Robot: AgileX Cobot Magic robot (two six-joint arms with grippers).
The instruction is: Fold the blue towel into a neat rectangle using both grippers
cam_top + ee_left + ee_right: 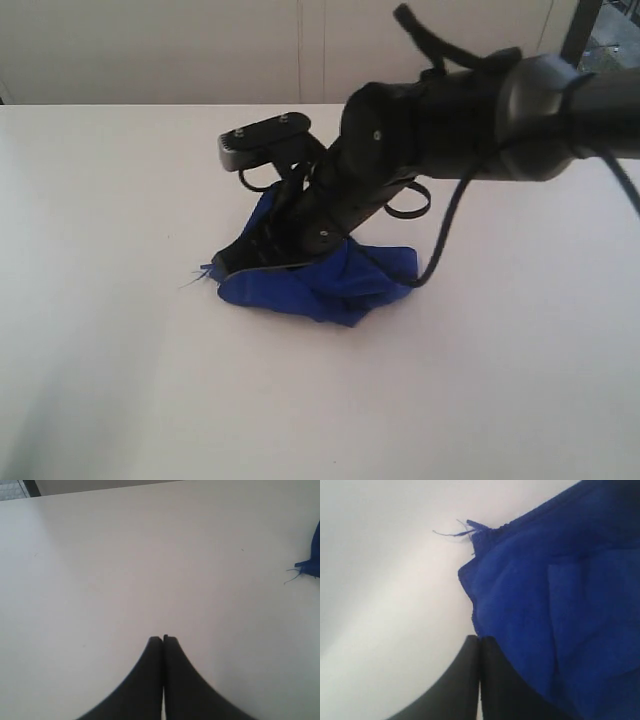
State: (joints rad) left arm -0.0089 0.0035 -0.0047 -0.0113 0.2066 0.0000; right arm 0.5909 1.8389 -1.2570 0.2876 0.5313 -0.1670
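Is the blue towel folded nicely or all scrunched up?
Scrunched up: the blue towel lies in a lumpy, wrinkled heap, not a flat rectangle.

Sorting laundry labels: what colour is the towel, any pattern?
The towel is plain royal blue; clearest in right wrist view.

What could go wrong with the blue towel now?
The blue towel lies crumpled, so any fold could trap wrinkles. The right gripper is shut at the towel's edge; dragging could bunch it more. The left gripper is shut over bare table, away from the towel, so one side has no help.
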